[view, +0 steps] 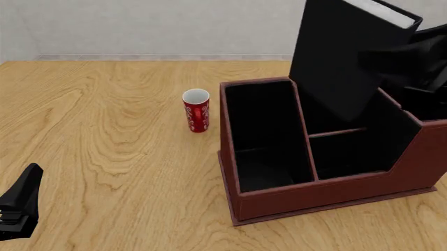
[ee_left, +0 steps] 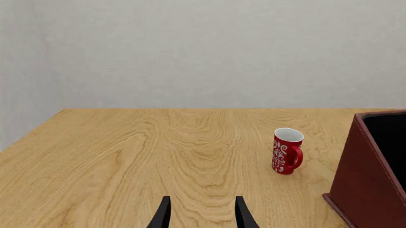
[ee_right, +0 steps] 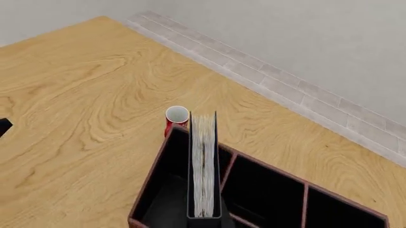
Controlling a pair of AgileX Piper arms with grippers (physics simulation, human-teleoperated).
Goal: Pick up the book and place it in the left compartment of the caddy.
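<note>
My right pincer (view: 419,47) grips book (view: 342,57), tilted | caddy (view: 335,196) below, left compartment (view: 262,130) beneath-left | left pincer (ee_left: 201,213) idle, open.

**Your workspace: a wooden table against a pale wall**

You look across a light wooden table (view: 104,136) with bold, swirling grain. At its far edge stands a plain grey-white wall (ee_left: 209,52), faintly textured. From the right wrist view, you see a strip of pale tiles (ee_right: 279,85) running between them. Light is soft and even.
</note>
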